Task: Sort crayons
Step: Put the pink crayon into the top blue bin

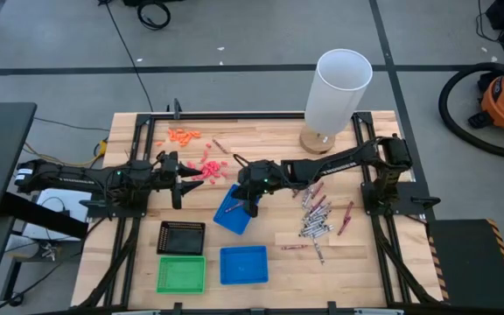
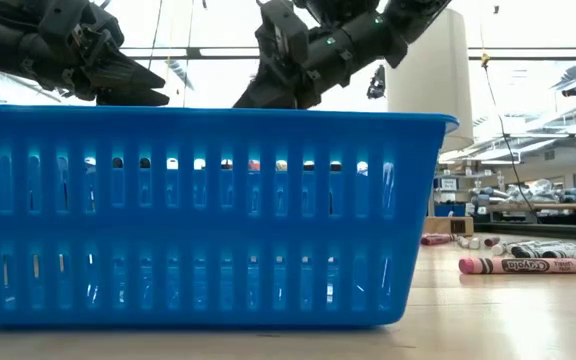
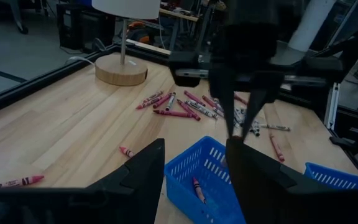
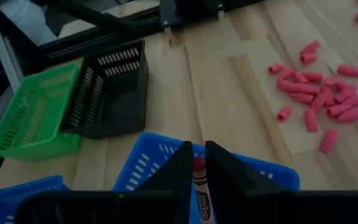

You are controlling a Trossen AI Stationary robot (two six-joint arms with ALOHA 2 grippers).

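Right gripper (image 4: 197,163) is closed on nothing above a red crayon (image 4: 199,183) in the tilted blue tray (image 4: 272,171); label partly readable, "Crayola" style lettering. Left gripper (image 3: 194,165) waits nearby, fingers apart, holding nothing.

Red and grey-silver crayons (image 1: 316,215) lie scattered right of centre in the high view, one red crayon (image 4: 201,190) lies inside a blue tray (image 4: 143,163).
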